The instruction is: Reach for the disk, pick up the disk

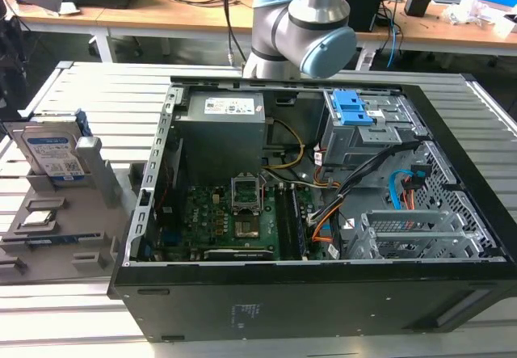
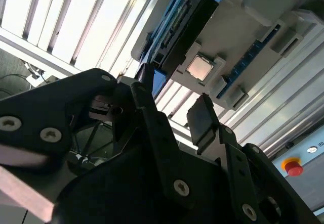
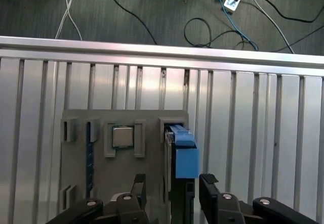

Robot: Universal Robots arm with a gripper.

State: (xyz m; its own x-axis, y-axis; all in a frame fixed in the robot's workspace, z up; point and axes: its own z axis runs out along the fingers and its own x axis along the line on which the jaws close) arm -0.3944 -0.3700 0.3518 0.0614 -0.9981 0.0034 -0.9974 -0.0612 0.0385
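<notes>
Black two-finger gripper [image 3: 173, 186] was spread wide, gripping nothing, one finger each side of the silver-grey rectangular disk [image 3: 183, 155] with blue plastic rails. That stood on edge in a grey plastic holder [image 3: 76, 173] on the slatted metal table [image 3: 253, 133].

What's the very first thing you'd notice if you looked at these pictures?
The big black computer case lies open in the middle of the exterior view, its green board showing, with the robot arm rising at its far side. At that view's left, the disk stands upright in a grey holder. In the first wrist view the gripper has its jaws open, with the disk's blue edge seen between them.
</notes>
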